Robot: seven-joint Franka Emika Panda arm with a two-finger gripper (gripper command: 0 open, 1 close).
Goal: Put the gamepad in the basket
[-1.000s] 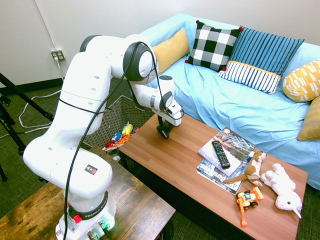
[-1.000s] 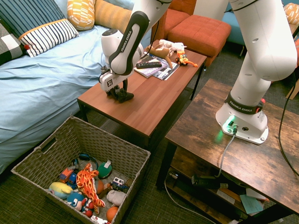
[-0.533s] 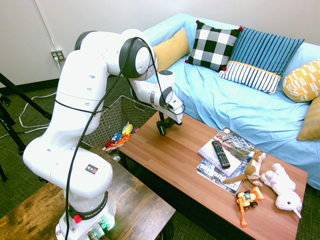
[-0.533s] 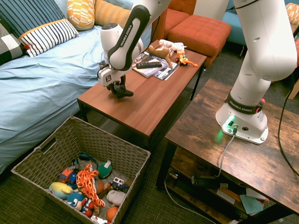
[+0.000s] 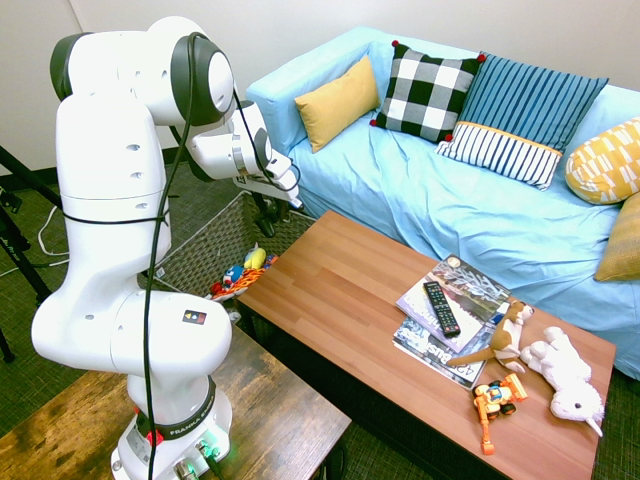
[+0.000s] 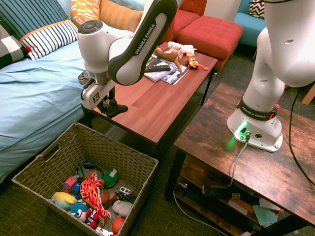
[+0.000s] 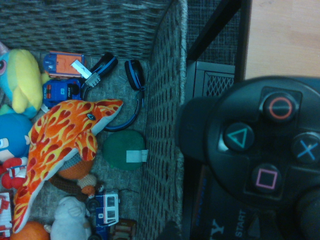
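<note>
**Ana:** Gamepad (image 6: 112,107) first: where is it sitting right now?

**Ben:** It is hanging in the air under the gripper (image 6: 109,104), which is pinching it from above with its jaws pressed in on the black body. It is clear of the bench (image 6: 152,103), just past that bench's near end, and not yet over the middle of the basket (image 6: 59,152).

**Ana:** Why is it being carried that high?

**Ben:** I am guessing the arm is keeping it above the basket's rim so the horns are not catching on the wicker wall. The wrist view is showing the gamepad's (image 7: 252,165) button face close up, with that wall (image 7: 162,125) running right beside it, so it is looking to me like it is hovering about over the rim nearest the bench.

**Ana:** And the gripper pointing straight down?

**Ben:** That is making sense for a drop: once the jaws are spreading, the gamepad is falling freely.

**Ana:** What is waiting below?

**Ben:** Toys are already filling the basket floor: an orange flame-patterned plush (image 7: 60,150), a green disc (image 7: 124,156), small toy cars. So a soft landing is likely.

**Ana:** Anything else on the bench?

**Ben:** A remote (image 5: 441,308) is lying on magazines (image 5: 455,312) at the far end, well apart from all this.
</note>
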